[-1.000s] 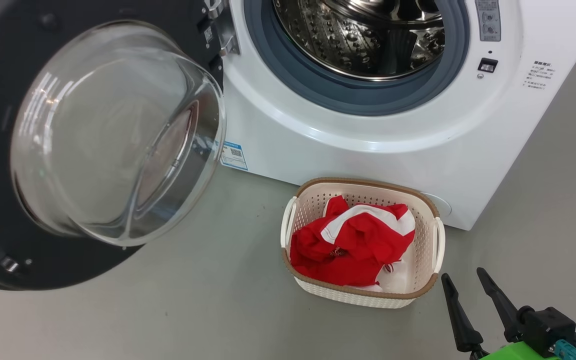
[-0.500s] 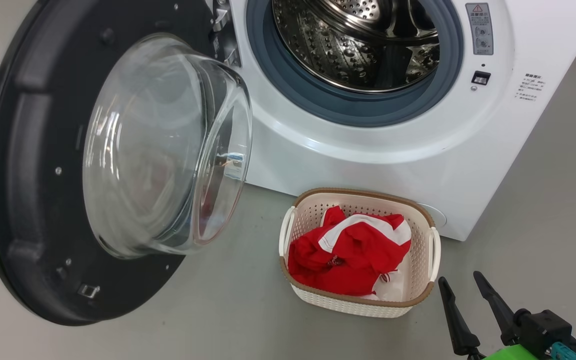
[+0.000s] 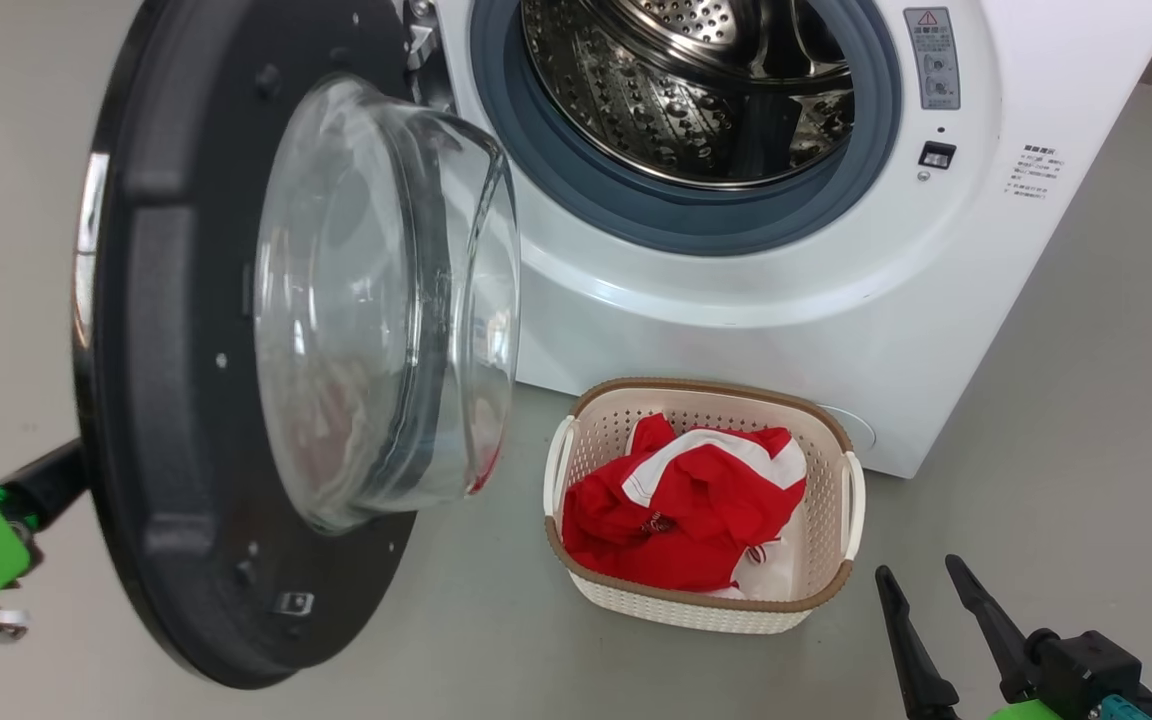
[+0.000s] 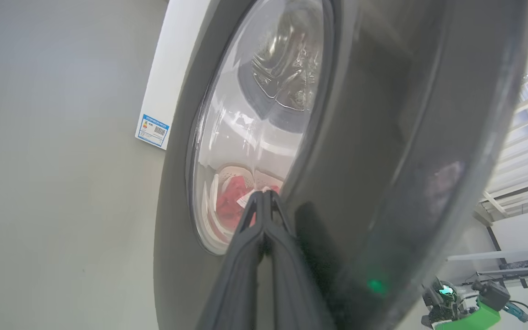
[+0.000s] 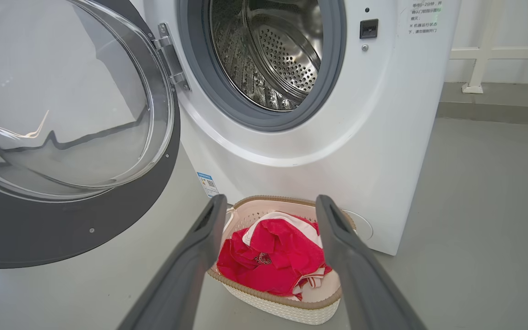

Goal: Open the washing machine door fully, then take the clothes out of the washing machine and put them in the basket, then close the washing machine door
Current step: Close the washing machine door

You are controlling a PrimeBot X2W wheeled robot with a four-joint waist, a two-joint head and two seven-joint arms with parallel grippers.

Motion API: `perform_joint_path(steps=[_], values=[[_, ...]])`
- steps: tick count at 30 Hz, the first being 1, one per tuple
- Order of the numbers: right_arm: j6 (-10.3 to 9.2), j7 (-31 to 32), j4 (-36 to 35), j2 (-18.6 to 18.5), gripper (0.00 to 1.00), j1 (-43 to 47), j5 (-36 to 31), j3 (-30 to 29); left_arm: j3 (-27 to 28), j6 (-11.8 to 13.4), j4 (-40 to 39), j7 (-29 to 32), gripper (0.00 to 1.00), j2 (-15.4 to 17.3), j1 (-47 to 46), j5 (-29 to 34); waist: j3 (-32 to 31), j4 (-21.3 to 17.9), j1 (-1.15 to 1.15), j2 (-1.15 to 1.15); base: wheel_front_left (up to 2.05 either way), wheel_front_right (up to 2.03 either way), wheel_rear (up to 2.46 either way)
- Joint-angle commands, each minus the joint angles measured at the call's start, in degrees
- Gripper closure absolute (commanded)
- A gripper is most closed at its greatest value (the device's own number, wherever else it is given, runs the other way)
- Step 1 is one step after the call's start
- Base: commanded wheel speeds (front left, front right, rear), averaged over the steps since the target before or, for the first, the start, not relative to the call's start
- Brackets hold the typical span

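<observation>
1. Head view gives us the washing machine, a white front-loader on the grey floor. Its mouth is uncovered, showing the steel perforated drum inside the grey rubber ring.
2. We see the door hanging on its hinge at the machine's left, swung out and nearly edge-on to the head camera. Its glass bowl window bulges towards the machine.
3. We find the basket on the floor just in front of the machine, below the mouth.
4. The clothes lie heaped inside the basket, red with white stripes.
5. The left gripper has its fingers pressed together, tips at the door's outer face by the window's edge. We cannot tell whether they touch it.
6. The right gripper hangs near the basket with fingers spread and holding nothing.
7. A blue label with a QR code sits low on the machine's front corner.
8. A grey warning label with a red triangle sits right of the mouth. The printed lines further right and the printed mark on the clothes are too small for us to read.
</observation>
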Motion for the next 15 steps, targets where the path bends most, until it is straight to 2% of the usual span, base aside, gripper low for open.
perform_joint_path(steps=[1, 15], values=[[0.42, -0.37, -1.32, -0.24, 0.00, -1.33, -0.12, 1.15, 1.79, -0.39, -2.42, 0.18, 1.00, 2.80, -1.18, -0.79, 0.19, -0.24, 0.00, 0.00, 0.00, 0.00, 0.00], [0.42, -0.37, -1.49, -0.15, 0.00, -2.21, -0.18, 0.80, -7.09, -0.40, -9.55, -3.37, 1.00, 1.78, -3.36, 0.30, 1.26, -3.30, 0.00, 0.00, 0.00, 0.00, 0.00]])
